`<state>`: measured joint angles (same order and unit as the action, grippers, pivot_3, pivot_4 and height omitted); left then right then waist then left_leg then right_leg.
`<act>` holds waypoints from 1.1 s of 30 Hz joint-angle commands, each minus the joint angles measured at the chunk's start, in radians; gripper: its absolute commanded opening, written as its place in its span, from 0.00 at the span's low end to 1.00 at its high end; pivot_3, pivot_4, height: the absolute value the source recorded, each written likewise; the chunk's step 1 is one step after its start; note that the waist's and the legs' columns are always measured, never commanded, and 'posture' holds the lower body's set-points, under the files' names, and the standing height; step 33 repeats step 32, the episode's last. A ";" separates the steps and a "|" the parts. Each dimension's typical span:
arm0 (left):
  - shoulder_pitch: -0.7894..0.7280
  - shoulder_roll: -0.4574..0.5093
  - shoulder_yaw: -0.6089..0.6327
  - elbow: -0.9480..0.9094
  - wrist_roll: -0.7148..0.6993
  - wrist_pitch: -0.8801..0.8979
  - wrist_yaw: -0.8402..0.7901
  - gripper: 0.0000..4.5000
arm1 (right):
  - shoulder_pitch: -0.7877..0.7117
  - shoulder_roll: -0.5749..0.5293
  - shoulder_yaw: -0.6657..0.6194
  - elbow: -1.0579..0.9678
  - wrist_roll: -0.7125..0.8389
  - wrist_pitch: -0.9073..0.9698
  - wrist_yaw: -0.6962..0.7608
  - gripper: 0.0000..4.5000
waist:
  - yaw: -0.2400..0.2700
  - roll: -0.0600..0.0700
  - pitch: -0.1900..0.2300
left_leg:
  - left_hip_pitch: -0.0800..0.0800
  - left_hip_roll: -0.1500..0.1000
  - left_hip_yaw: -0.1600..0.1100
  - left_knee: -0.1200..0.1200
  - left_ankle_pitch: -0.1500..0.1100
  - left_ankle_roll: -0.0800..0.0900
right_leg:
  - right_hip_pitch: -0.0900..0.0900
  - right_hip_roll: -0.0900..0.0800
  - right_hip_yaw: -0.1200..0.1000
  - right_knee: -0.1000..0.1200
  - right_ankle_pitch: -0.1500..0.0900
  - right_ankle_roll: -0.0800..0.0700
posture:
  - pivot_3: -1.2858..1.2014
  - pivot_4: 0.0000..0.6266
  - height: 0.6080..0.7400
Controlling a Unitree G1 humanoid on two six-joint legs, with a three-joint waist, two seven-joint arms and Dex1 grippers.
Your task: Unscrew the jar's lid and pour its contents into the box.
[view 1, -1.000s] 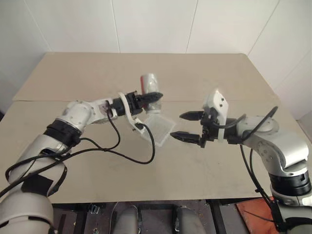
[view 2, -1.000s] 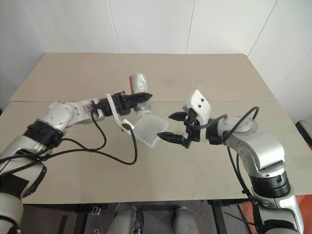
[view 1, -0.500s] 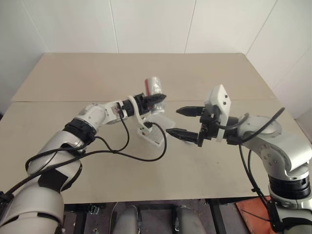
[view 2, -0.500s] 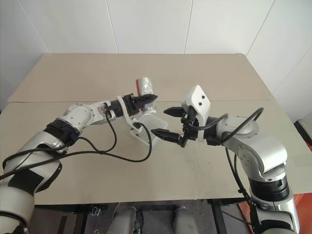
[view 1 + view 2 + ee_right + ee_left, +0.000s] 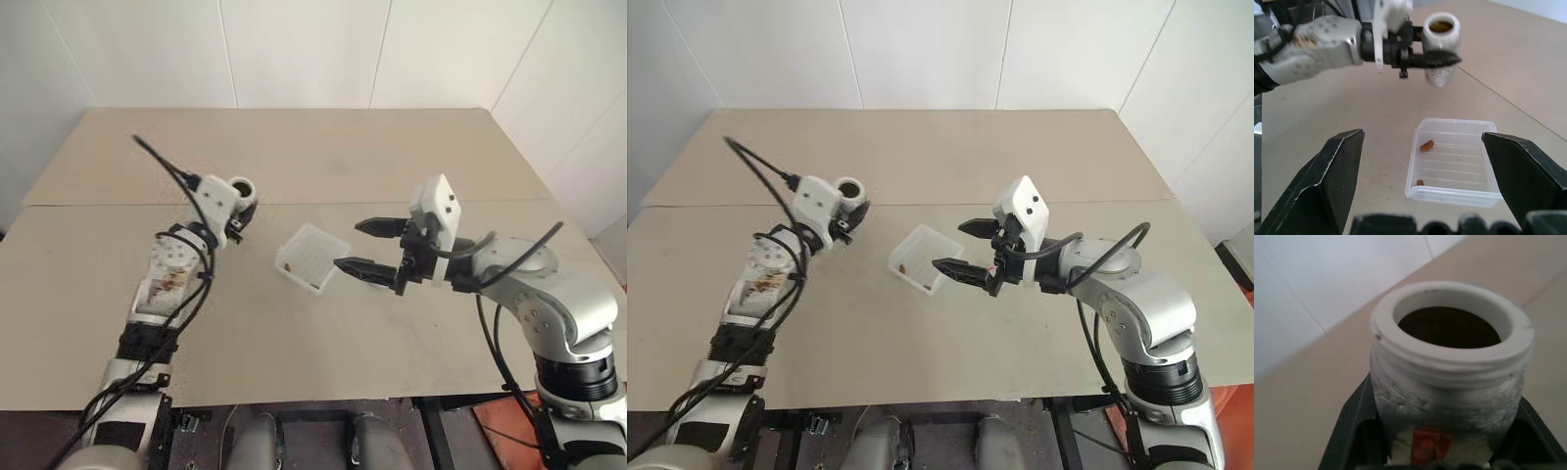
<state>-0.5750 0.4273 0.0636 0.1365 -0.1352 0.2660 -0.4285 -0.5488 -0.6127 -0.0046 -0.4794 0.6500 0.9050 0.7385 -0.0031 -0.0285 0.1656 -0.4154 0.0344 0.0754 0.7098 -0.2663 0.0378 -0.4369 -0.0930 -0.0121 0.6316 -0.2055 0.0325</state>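
The jar (image 5: 1447, 377) is cut off at its lower end in the left wrist view, where the dark fingers (image 5: 1354, 423) of the left gripper (image 5: 1437, 59) cover its base. Its mouth is uncapped and faces upward; the dark interior cannot be read there, though the right wrist view shows a brown tone inside the rim. A red mark sits on the jar wall between the fingers. The left gripper is clenched on the jar, holding it upright above the worktop (image 5: 323, 147), at about 10 o'clock from the box (image 5: 312, 257).

The box rests flat on the worktop near its centre. Two small brown bits (image 5: 1426, 145) lie on its ribbed floor, one near the left wall and one by the near wall; further detail of them is too small to make out.

The left arm rises from the near left edge of the worktop with the forearm steep and the wrist bent toward the centre. A black cable loops off it.

The right gripper (image 5: 370, 247) is released, with its jaws spread wide. It points roughly level toward the box from about 3 o'clock, the nearer fingertip just beside the box rim. The right forearm reaches in from the right edge, with the elbow bent.
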 commanded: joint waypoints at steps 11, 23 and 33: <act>0.184 -0.056 0.038 -0.064 -0.064 -0.009 -0.018 0.43 | -0.007 -0.009 -0.025 0.009 0.004 -0.062 0.016 0.99 | 0.010 0.000 -0.001 | 0.006 -0.001 0.000 0.000 0.000 0.000 | 0.005 0.000 0.001 -0.002 0.001 -0.001 | 0.52 0.24 1.00; 0.348 0.061 0.098 -0.310 -0.138 0.135 -0.100 0.99 | 0.015 -0.060 -0.046 0.027 -0.001 -0.073 0.050 1.00 | 0.001 0.000 0.000 | 0.011 0.000 -0.001 0.000 -0.001 0.001 | 0.010 0.000 0.001 -0.004 0.001 -0.001 | 0.52 0.24 1.00; 0.710 0.300 0.419 -0.693 -0.478 0.191 -0.442 0.99 | 0.172 -0.146 -0.100 0.064 -0.045 -0.205 0.136 1.00 | -0.001 0.000 0.000 | 0.012 0.002 -0.002 -0.004 -0.001 0.000 | 0.010 -0.002 0.000 -0.006 0.000 -0.002 | 0.52 0.24 1.00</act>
